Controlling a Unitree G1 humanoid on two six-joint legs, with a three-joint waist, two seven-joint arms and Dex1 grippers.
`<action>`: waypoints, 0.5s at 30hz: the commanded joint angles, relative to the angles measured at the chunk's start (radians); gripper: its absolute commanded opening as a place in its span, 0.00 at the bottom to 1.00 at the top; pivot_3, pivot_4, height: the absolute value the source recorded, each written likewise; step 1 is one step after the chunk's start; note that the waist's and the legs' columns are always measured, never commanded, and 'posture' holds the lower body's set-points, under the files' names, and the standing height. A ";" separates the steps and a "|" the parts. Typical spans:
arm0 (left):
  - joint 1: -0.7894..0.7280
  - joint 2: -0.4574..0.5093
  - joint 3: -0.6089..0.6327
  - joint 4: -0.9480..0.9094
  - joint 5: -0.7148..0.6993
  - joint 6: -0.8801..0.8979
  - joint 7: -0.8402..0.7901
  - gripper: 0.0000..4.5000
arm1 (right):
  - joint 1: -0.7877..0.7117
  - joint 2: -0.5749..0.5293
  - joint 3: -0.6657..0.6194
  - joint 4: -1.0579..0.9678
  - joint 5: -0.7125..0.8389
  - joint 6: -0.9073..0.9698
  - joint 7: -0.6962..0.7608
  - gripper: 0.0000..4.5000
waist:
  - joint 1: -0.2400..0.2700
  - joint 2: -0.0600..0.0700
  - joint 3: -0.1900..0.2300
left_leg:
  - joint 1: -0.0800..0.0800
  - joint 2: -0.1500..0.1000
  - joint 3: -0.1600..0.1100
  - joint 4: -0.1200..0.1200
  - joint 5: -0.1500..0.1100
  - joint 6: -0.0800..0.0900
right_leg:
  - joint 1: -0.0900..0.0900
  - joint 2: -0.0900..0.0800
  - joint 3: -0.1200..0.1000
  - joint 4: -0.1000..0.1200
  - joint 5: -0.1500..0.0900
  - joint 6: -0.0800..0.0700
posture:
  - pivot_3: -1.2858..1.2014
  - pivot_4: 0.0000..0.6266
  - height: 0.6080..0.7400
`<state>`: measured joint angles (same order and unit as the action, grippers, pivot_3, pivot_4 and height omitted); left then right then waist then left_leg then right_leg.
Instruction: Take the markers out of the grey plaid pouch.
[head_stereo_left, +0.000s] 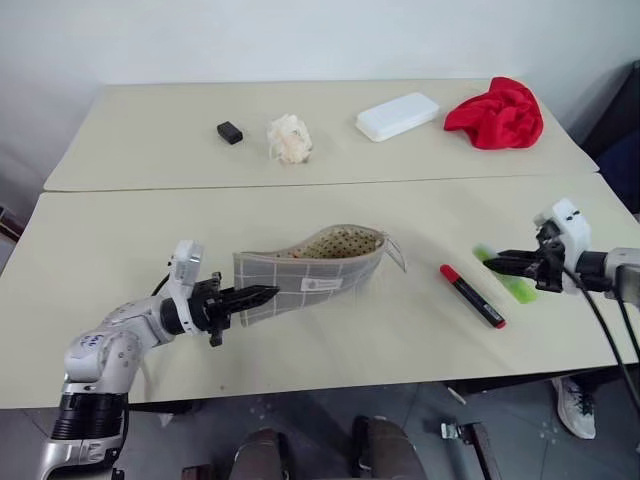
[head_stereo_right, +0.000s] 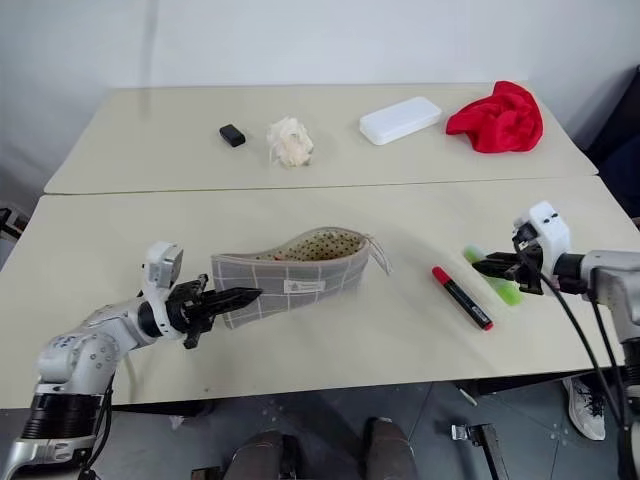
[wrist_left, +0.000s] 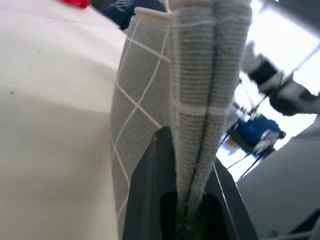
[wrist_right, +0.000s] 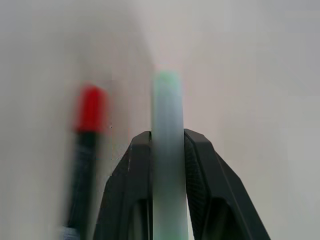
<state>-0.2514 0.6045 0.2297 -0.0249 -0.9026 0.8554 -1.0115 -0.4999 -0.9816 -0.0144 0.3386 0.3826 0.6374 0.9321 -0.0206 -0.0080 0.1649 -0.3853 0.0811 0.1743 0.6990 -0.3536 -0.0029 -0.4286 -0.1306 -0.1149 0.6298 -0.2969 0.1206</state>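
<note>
Grey plaid pouch (head_stereo_left: 310, 271), two markers (head_stereo_left: 472, 295)

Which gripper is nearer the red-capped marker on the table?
Right. The right gripper, shut on the green marker, sits just beside the red-capped marker. The left gripper is across the table, pinching the grey plaid pouch.

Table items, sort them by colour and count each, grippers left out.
Grey: 1, the grey plaid pouch
Red: 2, the red-capped marker and the red cloth
Green: 1, the green marker
White: 2, the white case and the crumpled wad
Black: 1, the small black block
Total: 7
</note>
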 joint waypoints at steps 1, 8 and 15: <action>-0.003 -0.002 0.087 0.040 -0.082 0.113 0.099 0.00 | -0.001 0.019 -0.050 -0.006 -0.007 -0.048 0.000 0.28 | -0.005 0.000 0.000 | 0.000 0.000 0.000 0.000 0.000 0.000 | 0.000 0.000 0.000 0.000 0.000 0.000 | 0.52 0.24 1.00; 0.025 -0.011 0.227 0.104 -0.031 0.066 0.277 0.43 | 0.035 0.018 -0.174 -0.105 0.064 -0.241 0.169 0.76 | -0.005 0.001 0.001 | 0.000 0.000 0.000 0.000 0.000 0.000 | 0.000 0.000 0.000 -0.001 0.000 0.000 | 0.52 0.24 1.00; 0.184 0.143 0.195 0.116 0.304 -0.438 0.092 0.89 | 0.123 0.094 -0.242 -0.460 0.281 -0.138 0.221 0.98 | -0.008 0.000 0.001 | 0.000 0.000 0.000 -0.001 -0.001 -0.001 | 0.000 0.001 -0.001 -0.001 0.000 0.000 | 0.52 0.24 1.00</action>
<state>-0.0860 0.7267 0.4205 0.1009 -0.6689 0.5590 -0.8493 -0.3915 -0.9071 -0.2400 -0.0162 0.5957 0.4805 1.1521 -0.0290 -0.0078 0.1655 -0.3851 0.0817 0.1745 0.6974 -0.3545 -0.0047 -0.4291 -0.1289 -0.1154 0.6284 -0.2971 0.1202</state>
